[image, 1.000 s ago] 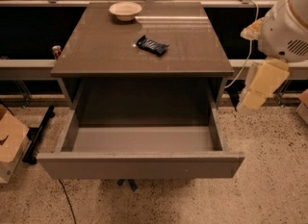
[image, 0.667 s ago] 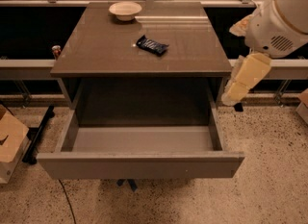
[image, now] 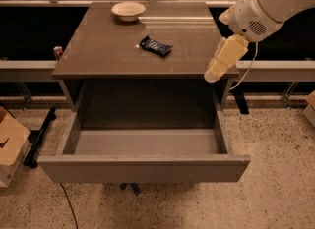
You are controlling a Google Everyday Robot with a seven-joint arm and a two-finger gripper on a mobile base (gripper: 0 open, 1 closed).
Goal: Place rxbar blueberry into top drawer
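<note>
The small, dark blue, shiny-wrapped rxbar blueberry (image: 155, 46) is lying flat near the middle of the grey-brown cabinet top (image: 98, 51). The wide, shallow grey top drawer (image: 142, 166) is standing pulled out below. The cream gripper (image: 212, 76) is hanging over the top's right front corner, well apart from the bar; its fingers are apart.

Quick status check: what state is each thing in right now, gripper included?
rxbar blueberry: lying flat on the cabinet top, not held.
top drawer: pulled open, bar not in it.
gripper: over the front right corner of the cabinet top, apart from the bar.
white bowl: upright at the back of the cabinet top.
</note>
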